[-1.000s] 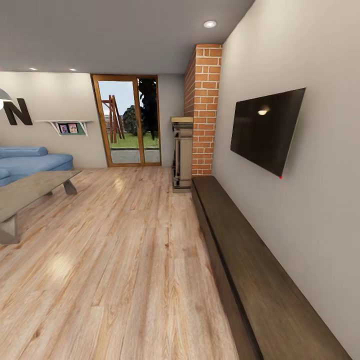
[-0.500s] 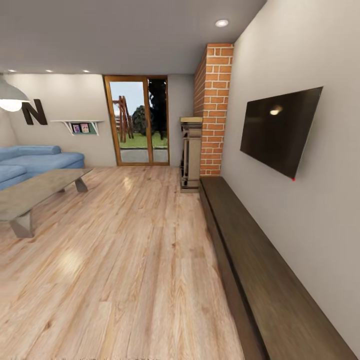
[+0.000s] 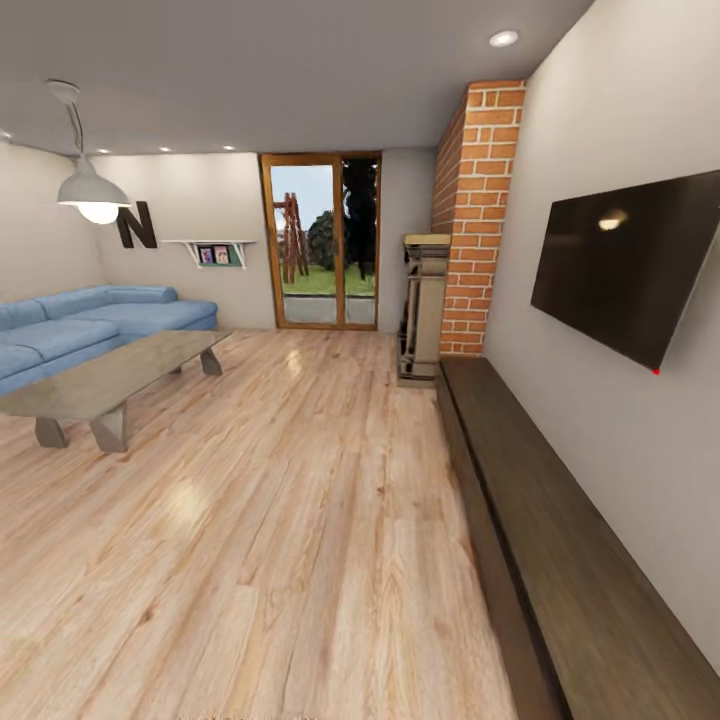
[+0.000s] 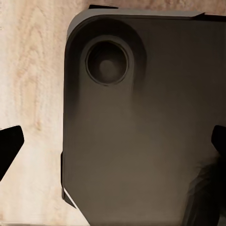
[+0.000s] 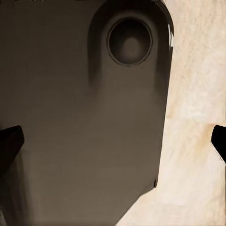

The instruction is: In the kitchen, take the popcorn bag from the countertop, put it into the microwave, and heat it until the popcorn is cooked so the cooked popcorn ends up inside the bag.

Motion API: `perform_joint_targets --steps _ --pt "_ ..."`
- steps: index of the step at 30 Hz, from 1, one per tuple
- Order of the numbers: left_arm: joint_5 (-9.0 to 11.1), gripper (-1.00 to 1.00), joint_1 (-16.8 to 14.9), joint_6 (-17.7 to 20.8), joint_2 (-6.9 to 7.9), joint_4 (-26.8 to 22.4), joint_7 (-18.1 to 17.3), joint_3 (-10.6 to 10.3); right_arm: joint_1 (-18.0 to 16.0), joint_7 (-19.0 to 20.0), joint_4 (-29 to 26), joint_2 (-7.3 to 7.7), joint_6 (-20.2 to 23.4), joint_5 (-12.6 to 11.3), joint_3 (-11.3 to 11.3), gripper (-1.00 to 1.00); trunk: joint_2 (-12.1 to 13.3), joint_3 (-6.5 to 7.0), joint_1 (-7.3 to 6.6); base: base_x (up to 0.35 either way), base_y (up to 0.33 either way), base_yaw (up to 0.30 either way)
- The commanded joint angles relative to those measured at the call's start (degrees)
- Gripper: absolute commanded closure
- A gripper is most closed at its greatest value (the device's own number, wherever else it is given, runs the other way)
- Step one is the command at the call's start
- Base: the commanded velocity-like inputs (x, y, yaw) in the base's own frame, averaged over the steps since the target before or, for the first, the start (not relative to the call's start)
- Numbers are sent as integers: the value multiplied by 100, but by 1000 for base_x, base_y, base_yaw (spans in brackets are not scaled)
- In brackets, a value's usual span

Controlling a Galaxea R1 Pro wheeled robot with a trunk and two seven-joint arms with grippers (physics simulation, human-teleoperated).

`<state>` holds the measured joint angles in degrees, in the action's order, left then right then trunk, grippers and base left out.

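I am in a living room; the popcorn bag, the countertop and the microwave are out of view. In the left wrist view my left gripper (image 4: 113,143) hangs open over the robot's dark base (image 4: 150,117) and the wooden floor (image 4: 33,70), its black fingertips (image 4: 9,147) far apart with nothing between them. My right gripper (image 5: 113,141) is likewise open above the dark base (image 5: 80,117), fingertips (image 5: 9,142) spread wide and empty.
A long dark low bench (image 3: 560,560) runs along the right wall under a wall-mounted TV (image 3: 625,265). A brick column (image 3: 478,220) and a narrow shelf unit (image 3: 422,310) stand ahead. At the left are a coffee table (image 3: 110,380) and a blue sofa (image 3: 90,320). A glass door (image 3: 320,245) lies at the far end.
The camera has swung left: the whole scene shifted right in the picture, bringing a pendant lamp and more of the sofa and coffee table into sight.
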<state>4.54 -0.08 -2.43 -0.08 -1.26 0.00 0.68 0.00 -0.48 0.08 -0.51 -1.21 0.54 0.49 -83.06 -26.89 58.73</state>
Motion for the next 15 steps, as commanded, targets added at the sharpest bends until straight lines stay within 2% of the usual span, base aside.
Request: perform_joint_targets --steps 1,15 --pt "47 -100 -1 -11 -1 -1 0 2 0 -7 1 -1 -35 1 4 -100 -2 -4 0 0 0 273" --pt "10 -100 -1 -10 86 -6 -9 -50 0 -22 1 3 -125 -15 -13 -100 -2 -4 0 0 0 274"
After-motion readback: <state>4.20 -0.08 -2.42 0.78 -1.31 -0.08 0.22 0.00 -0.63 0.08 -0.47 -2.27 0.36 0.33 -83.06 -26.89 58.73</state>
